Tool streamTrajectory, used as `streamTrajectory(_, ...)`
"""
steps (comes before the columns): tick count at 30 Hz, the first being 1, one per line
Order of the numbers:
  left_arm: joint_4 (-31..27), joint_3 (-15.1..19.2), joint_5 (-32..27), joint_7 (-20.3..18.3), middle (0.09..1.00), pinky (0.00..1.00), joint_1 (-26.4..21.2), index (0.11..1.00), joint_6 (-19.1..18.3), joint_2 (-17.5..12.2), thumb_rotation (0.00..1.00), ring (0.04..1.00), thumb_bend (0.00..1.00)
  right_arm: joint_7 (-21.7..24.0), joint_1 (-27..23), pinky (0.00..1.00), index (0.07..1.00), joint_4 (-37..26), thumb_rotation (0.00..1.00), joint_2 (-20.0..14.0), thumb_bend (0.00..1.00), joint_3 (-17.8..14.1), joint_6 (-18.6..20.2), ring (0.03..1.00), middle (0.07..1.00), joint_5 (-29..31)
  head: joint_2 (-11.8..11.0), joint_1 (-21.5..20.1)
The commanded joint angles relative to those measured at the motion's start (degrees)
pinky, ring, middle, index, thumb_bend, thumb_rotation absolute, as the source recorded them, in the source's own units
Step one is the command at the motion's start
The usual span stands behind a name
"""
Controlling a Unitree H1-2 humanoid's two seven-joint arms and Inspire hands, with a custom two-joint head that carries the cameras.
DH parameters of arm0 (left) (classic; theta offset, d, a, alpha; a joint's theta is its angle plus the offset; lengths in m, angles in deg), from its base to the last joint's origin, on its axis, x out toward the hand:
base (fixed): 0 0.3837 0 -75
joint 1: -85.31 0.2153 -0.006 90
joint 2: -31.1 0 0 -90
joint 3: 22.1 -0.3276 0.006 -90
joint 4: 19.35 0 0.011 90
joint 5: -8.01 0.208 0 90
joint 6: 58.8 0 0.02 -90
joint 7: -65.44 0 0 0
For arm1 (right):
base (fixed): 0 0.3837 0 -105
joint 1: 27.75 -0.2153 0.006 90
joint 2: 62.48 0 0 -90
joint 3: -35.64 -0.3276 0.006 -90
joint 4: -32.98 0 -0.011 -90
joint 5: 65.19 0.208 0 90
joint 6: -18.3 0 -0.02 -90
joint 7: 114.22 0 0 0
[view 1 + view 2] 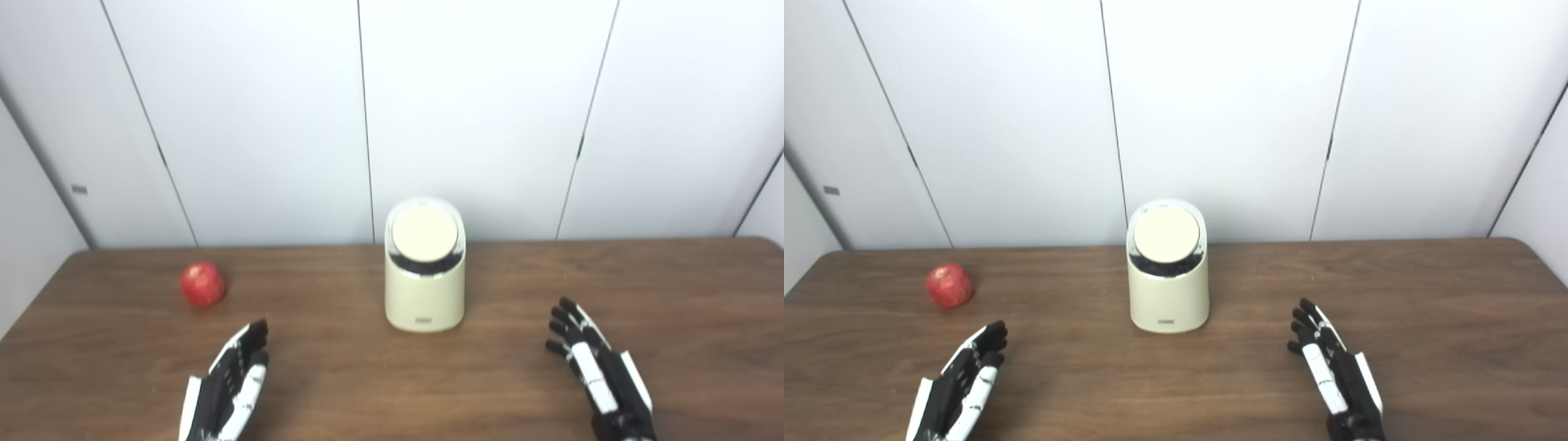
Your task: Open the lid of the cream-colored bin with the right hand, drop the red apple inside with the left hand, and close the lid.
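The cream-colored bin (424,294) stands upright at the table's middle, near the back. Its round lid (424,234) sits tilted toward me on top, with a dark gap below its front rim. The red apple (203,284) lies on the table to the bin's left. My left hand (229,383) is open and empty, near the front edge, in front of and a little right of the apple. My right hand (597,367) is open and empty, at the front right of the bin, well apart from it.
The brown wooden table (343,380) fills the lower half of the view. White wall panels (478,110) stand right behind its back edge. The table's right rear corner (768,245) is rounded.
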Motion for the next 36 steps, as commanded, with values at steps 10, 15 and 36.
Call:
streamTrajectory(10, 6.0, -0.9, 1.6, 0.9, 0.871, 0.84, 2.3, 0.875, 1.4, 1.1, 0.60, 0.868, 0.33, -2.9, -10.5, 0.86, 0.913, 0.6, 0.68, -0.5, 0.80, 3.9, 3.3, 0.895, 0.887, -12.0, -0.6, 0.3)
streamTrajectory(15, 6.0, -1.0, 1.3, 0.7, 0.876, 0.86, 2.5, 0.880, 1.8, 1.2, 0.58, 0.876, 0.31, -3.0, -14.7, 0.83, 0.942, 0.3, 0.71, -1.1, 0.84, 6.9, 6.8, 0.900, 0.912, -18.5, -0.2, 0.2)
streamTrajectory(36, 5.9, -1.7, 1.5, 0.4, 0.871, 0.83, 2.5, 0.881, 1.9, 1.7, 0.58, 0.867, 0.32, -3.7, -33.6, 0.82, 0.943, 5.7, 0.65, -1.5, 0.89, 8.4, 10.1, 0.903, 0.912, -22.4, 0.4, 0.9)
